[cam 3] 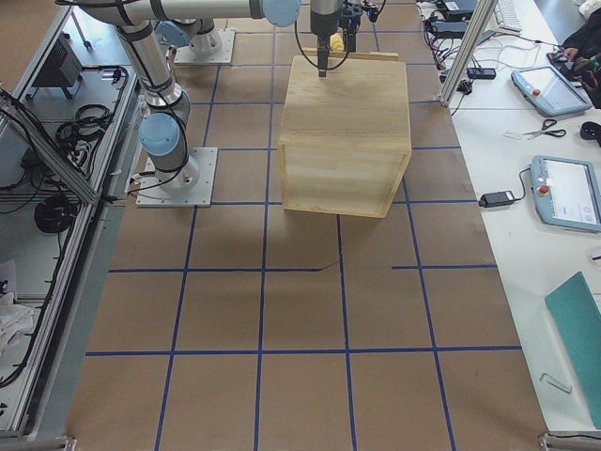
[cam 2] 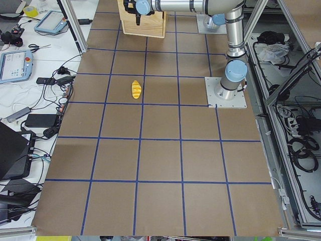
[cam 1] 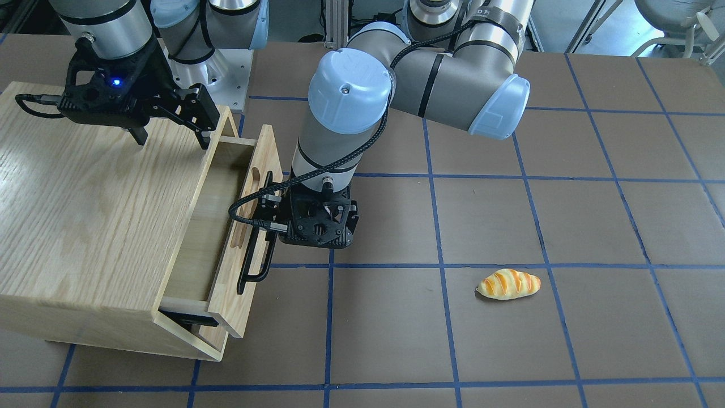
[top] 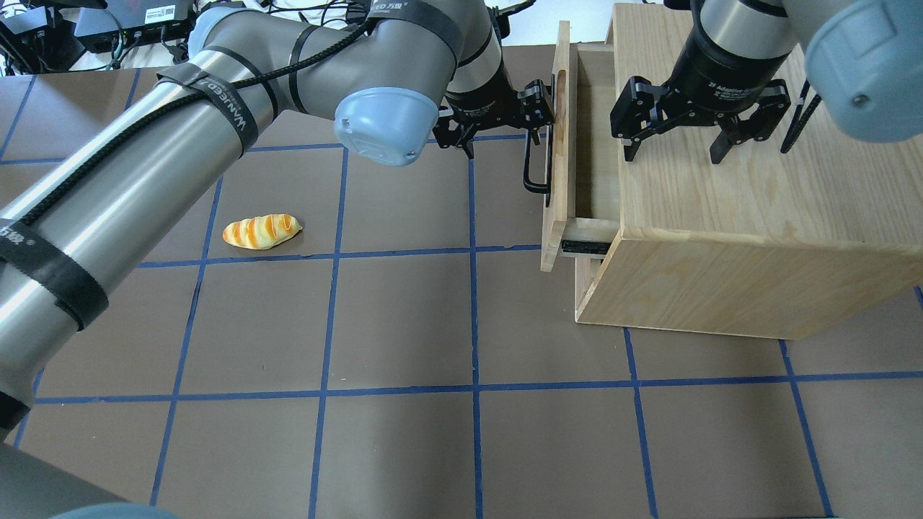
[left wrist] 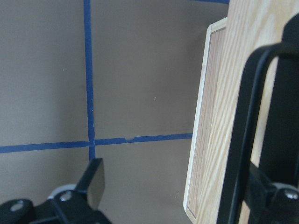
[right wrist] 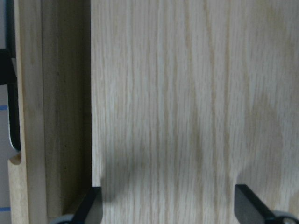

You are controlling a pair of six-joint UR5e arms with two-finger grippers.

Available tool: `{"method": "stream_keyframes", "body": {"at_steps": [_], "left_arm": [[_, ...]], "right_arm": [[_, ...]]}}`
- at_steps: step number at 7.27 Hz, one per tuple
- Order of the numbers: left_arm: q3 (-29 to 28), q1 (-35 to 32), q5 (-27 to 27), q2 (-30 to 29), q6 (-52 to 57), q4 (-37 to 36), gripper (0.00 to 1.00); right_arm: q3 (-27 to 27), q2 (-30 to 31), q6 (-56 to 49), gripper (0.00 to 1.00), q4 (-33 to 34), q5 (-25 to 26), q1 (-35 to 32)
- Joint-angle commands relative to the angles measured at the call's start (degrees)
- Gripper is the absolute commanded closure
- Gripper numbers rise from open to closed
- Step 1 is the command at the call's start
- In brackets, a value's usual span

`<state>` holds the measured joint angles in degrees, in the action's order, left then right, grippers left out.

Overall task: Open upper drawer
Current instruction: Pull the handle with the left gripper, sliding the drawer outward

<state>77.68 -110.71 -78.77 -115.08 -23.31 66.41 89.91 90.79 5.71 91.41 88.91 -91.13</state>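
In the front-facing view, the wide, shallow light-wood upper drawer (cam 1: 209, 224) stands partly pulled out of the big oak-grain cabinet casing (cam 1: 85, 215). The left gripper (cam 1: 271, 214) sits at the drawer's long black metal bar handle (cam 1: 266, 258). The right gripper (cam 1: 171, 137), jaws apart, hangs at the casing's top. Whether it presses down cannot be told; if it does not, a hard pull may drag the casing.

From overhead, one left finger is tucked between handle and front panel, the jaws apart, hooking rather than clamping. A pull that drifts sideways may slip that finger off, or bind the black slide rail (top: 585, 247).

The side views show everything too small to add anything.

The left wrist view shows the handle beside one finger, well apart from the other fingertip (left wrist: 95, 184).

The right wrist view shows only wood grain between spread jaws. Overpulling may run the drawer off its slides.
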Motion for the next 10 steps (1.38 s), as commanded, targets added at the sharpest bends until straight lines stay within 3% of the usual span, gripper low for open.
{"method": "stream_keyframes", "body": {"at_steps": [1, 10], "left_arm": [[-0.25, 1.46, -0.07, 0.55, 1.59, 1.44, 0.0], [-0.25, 6.12, -2.35, 0.82, 4.94, 2.49, 0.0]], "right_arm": [[0.0, 0.0, 0.0, 0.0, 0.0, -0.05, -0.02], [0.0, 0.0, 0.0, 0.0, 0.0, -0.05, -0.02]]}}
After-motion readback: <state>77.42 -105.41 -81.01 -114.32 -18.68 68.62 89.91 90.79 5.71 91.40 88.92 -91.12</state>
